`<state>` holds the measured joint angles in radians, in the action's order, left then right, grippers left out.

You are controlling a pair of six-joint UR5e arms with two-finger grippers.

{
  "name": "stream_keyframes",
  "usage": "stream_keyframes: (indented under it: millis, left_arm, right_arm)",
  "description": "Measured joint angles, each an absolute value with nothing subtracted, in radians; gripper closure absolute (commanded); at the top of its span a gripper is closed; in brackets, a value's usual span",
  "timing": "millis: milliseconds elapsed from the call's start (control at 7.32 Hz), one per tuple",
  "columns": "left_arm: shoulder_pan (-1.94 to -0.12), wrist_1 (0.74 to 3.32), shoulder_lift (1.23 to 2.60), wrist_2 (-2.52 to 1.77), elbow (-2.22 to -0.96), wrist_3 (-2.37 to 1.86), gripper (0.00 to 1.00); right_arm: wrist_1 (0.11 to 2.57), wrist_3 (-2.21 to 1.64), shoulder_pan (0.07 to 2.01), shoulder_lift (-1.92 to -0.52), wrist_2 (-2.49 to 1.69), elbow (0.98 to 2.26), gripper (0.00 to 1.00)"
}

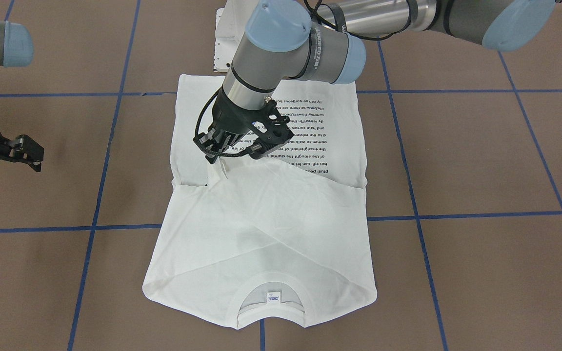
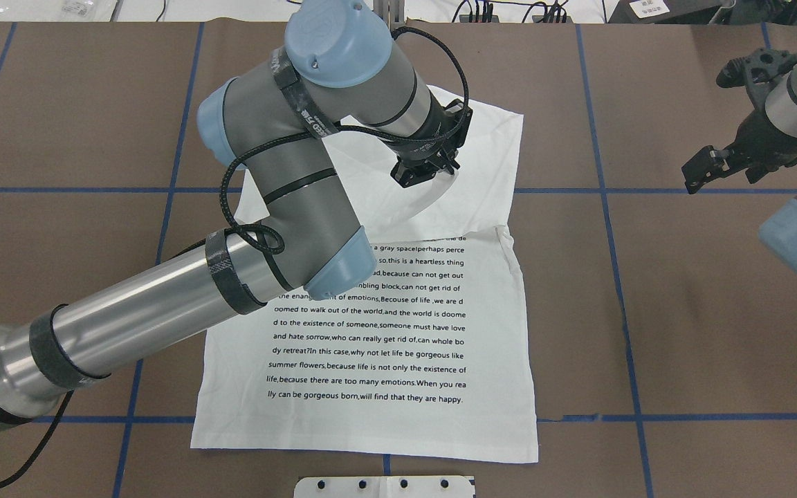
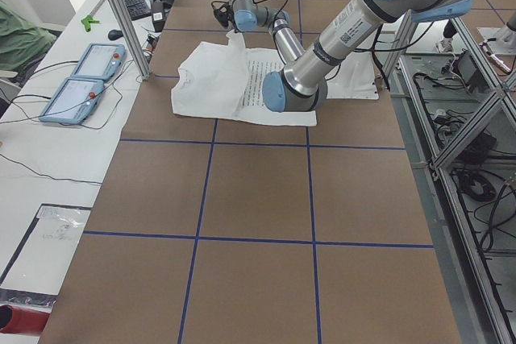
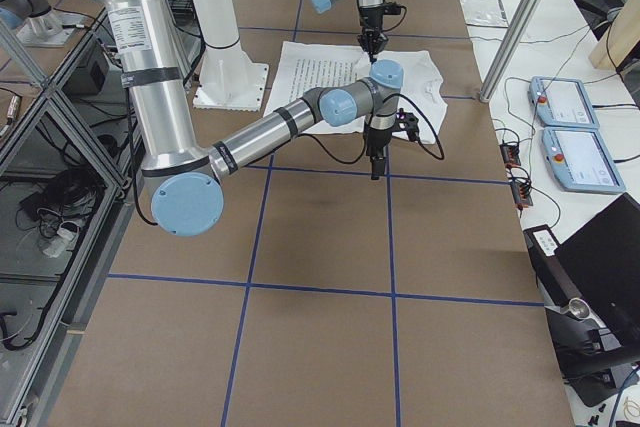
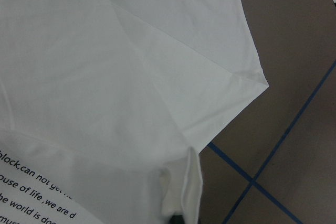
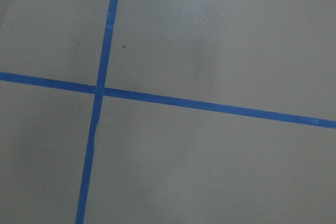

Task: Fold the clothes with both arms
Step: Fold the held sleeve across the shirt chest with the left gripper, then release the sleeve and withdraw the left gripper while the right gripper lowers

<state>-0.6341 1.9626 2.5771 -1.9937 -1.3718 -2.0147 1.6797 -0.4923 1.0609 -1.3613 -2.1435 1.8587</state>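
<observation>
White shirt (image 1: 261,229) flat mid-surface (image 1: 481,161), collar (image 1: 271,319) at 6 o'clock in front-facing view. Left gripper (image 1: 214,150) above shirt's middle, fingers pinched on a cuff (image 1: 218,171). Right gripper (image 1: 32,155) off at 9 o'clock, fingers apart, empty.

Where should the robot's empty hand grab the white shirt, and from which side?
Probably the hem corner of the T-shirt on the robot's right. It lies flat at the edge, with bare table beside it, so the open right hand can come in low from that side. The left hand pinches cloth farther along.
</observation>
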Motion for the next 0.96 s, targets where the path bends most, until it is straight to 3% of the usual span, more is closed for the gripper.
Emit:
stream_keyframes:
  millis: [273, 410, 546, 683, 956]
  left_arm:
    - [-0.601, 1.997, 2.583, -1.964, -1.335, -2.034, 1.0]
    - [-0.578, 2.001, 2.588, -1.942, -1.331, -2.054, 0.95]
    - [-0.553, 2.003, 2.59, -1.922, -1.328, -2.067, 0.06]
    - [-0.527, 2.017, 2.588, -1.896, -1.32, -2.068, 0.01]
    - [-0.49, 2.065, 2.584, -1.829, -1.297, -2.033, 0.01]
  right_arm:
    - [1.68, -0.493, 1.06, -1.357, -2.144, 1.855, 0.0]
    - [1.68, -0.493, 1.06, -1.353, -2.144, 1.851, 0.0]
    - [1.68, -0.493, 1.06, -1.35, -2.144, 1.848, 0.0]
    - [1.68, -0.493, 1.06, -1.349, -2.144, 1.849, 0.0]
    - [1.68, -0.496, 1.06, -1.343, -2.144, 1.854, 0.0]
